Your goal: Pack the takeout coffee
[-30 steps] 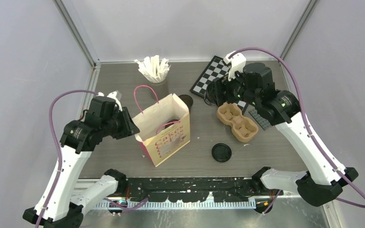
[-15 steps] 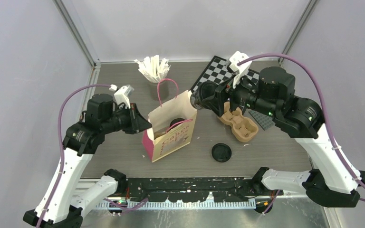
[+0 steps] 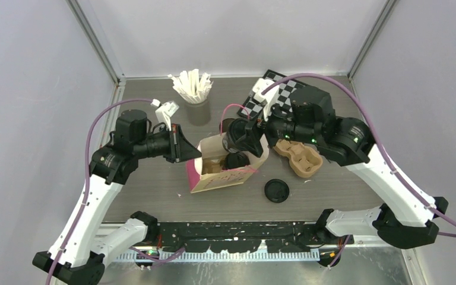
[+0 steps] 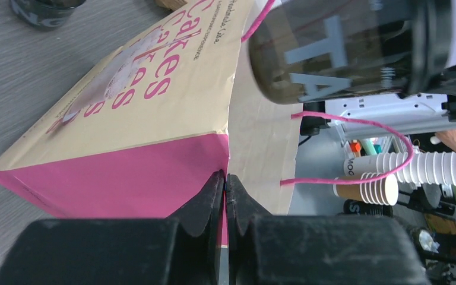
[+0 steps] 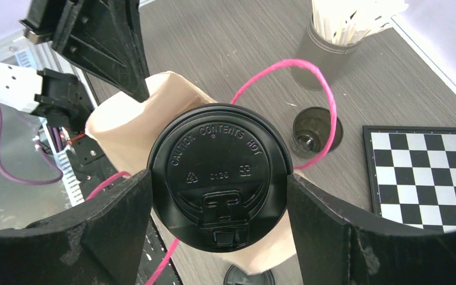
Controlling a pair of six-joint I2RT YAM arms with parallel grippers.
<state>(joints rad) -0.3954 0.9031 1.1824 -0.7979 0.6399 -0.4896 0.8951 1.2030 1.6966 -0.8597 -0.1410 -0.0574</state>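
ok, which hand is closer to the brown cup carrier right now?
Right. The right hand, holding a lidded cup over the paper bag, sits just left of the carrier in the top view. The left hand pinches the bag's opposite edge, with the bag between.

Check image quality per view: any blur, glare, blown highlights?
Top external: even light, sharp, soft shadows. Left wrist: own jaws dark and soft up close; cup glossy with reflections. Right wrist: lid lettering crisp; stirrers nearly blown out.
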